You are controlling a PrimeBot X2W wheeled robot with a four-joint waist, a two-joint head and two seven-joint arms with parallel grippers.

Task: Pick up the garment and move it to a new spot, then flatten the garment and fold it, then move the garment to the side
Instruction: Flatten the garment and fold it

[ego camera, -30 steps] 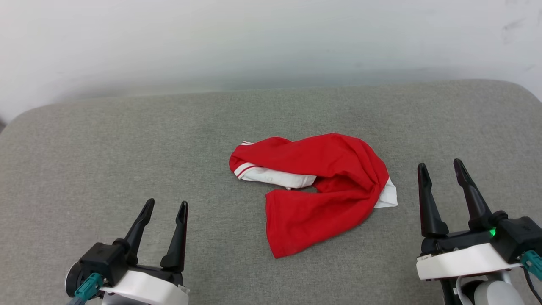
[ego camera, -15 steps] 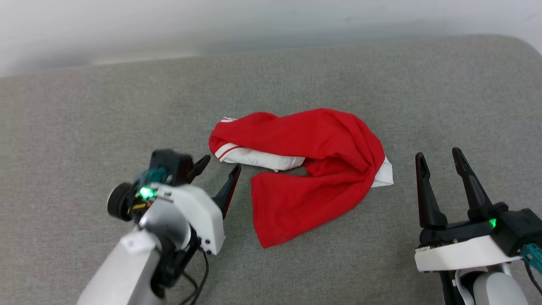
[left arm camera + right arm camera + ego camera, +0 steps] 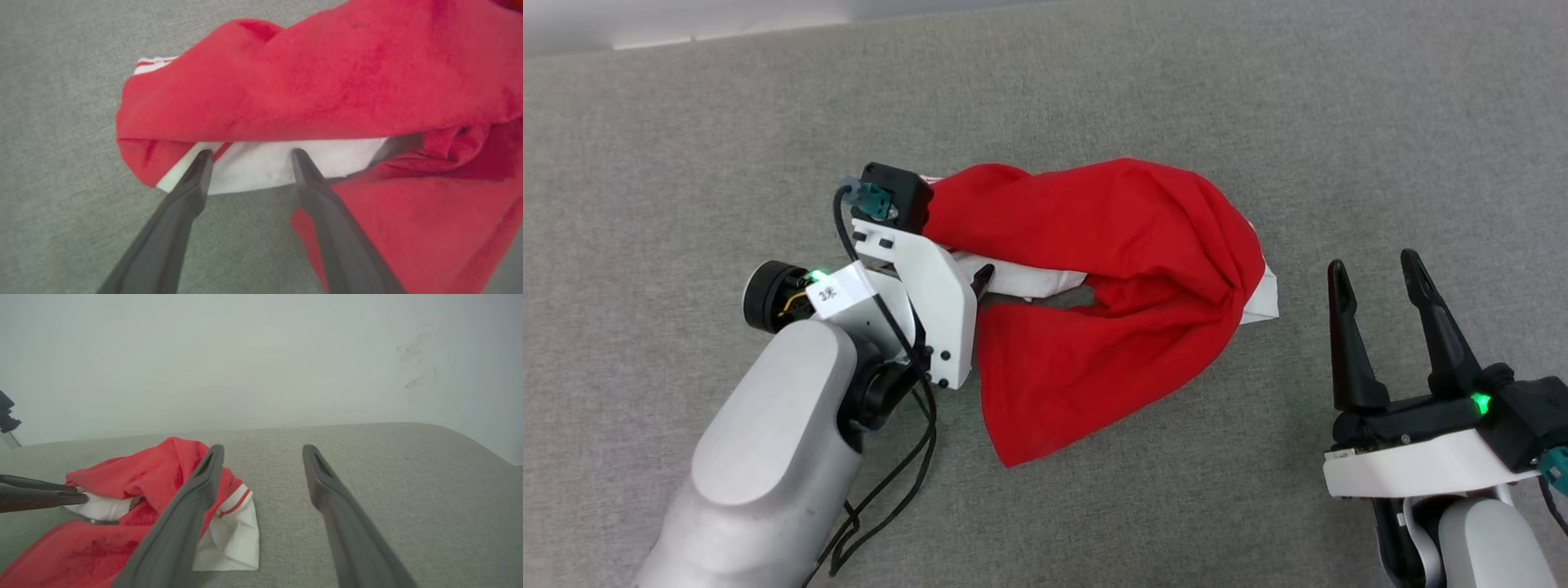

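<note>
The garment [image 3: 1111, 245] lies crumpled on the grey surface [image 3: 686, 122], and if you close the open left end effector [image 3: 252, 153] on only its white sleeve [image 3: 261, 173], it may slip out; the right end effector [image 3: 1372, 261] is open too.

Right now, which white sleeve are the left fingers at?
The sleeve tucked under the red fold at the garment's left end, reached by the left fingers. The other sleeve pokes out toward the right fingers.
</note>
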